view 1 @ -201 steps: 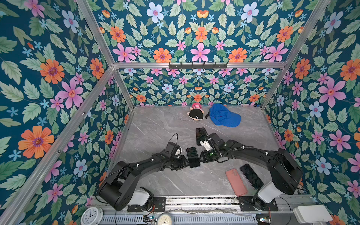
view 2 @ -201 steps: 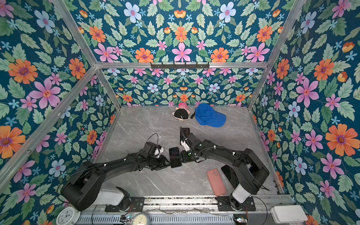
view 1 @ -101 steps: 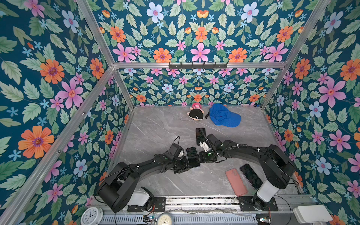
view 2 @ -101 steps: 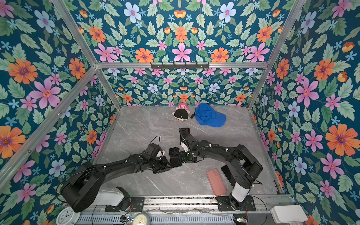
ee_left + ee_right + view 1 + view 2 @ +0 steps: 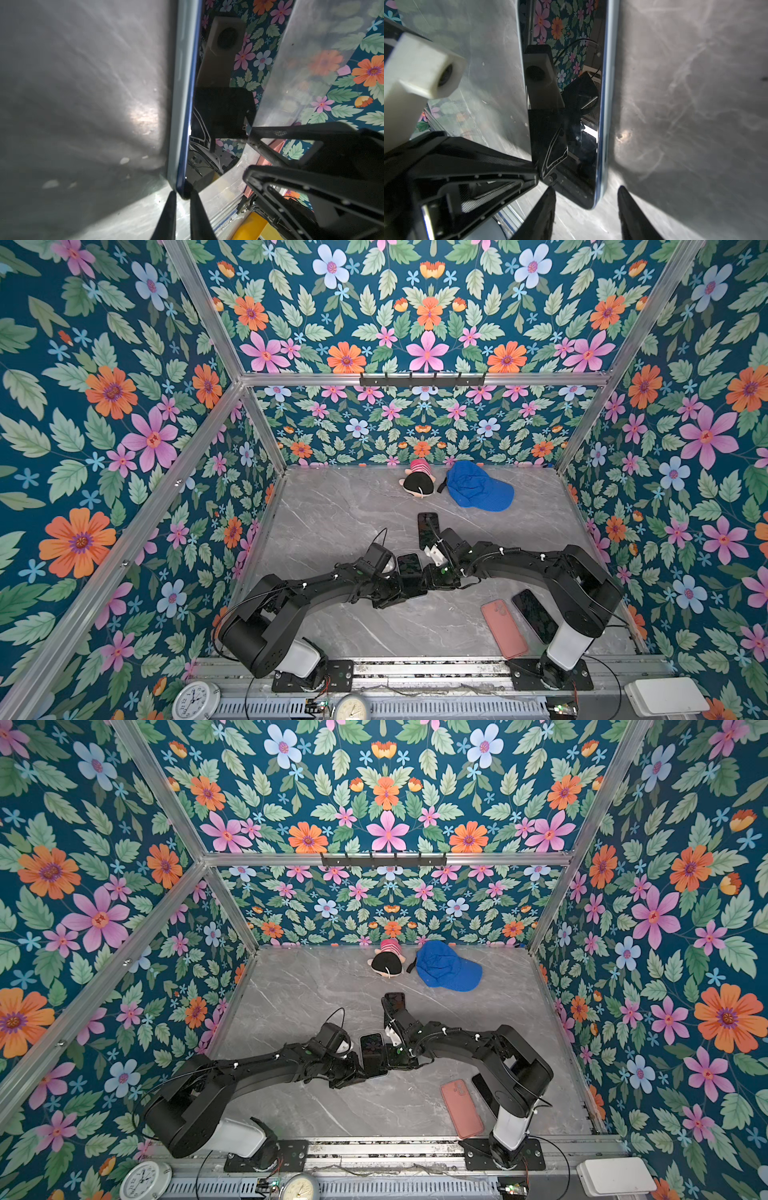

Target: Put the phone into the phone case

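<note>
A phone with a black screen and a dark blue edge lies mid-table between both arms. In the wrist views a pale blue band runs along that edge on the table side. My left gripper has its jaws pinched on the phone's near corner. My right gripper stands open, its fingers wide on either side of the phone's other near corner and apart from it. A pink phone case lies flat at the front right.
A black phone lies beside the pink case under the right arm. Another black slab lies just behind the right gripper. A blue cap and a small plush toy sit at the back wall.
The left jaws have narrowed onto the phone's corner, and the left arm has edged in toward it. The right gripper has shifted slightly at the phone's right side. The phone has stayed put.
</note>
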`<control>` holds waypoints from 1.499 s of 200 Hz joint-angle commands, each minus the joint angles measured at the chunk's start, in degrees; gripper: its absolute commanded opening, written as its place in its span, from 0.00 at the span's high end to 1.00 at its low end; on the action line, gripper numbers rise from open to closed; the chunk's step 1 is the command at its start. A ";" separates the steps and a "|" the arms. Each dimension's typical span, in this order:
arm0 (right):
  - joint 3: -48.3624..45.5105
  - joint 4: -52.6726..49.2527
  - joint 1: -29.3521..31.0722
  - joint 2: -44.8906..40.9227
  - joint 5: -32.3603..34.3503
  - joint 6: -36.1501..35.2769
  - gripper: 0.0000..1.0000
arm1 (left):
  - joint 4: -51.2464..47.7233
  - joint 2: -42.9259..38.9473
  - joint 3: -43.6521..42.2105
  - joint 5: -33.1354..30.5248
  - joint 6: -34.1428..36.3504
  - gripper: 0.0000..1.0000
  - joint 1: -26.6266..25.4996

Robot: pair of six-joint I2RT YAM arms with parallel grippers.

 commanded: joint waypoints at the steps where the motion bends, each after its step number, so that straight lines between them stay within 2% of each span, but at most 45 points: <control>1: -0.23 1.55 0.02 0.43 -0.09 -0.15 0.52 | -2.16 0.70 0.04 -1.14 1.73 0.85 -0.06; 115: -0.75 4.17 0.04 2.06 -2.80 0.37 0.56 | -4.54 3.36 1.28 -2.87 4.57 0.91 0.18; 180: -0.93 3.94 0.02 1.43 -2.30 0.35 0.55 | -5.46 -3.85 2.22 -4.87 3.57 0.79 0.08; 230: -0.67 3.89 0.04 2.16 -2.75 0.20 0.55 | -4.89 0.27 3.47 -4.35 4.35 0.76 -0.06; 300: -0.90 4.90 0.04 2.91 -3.98 0.50 0.55 | -6.18 4.25 5.22 -4.59 5.59 0.83 -0.05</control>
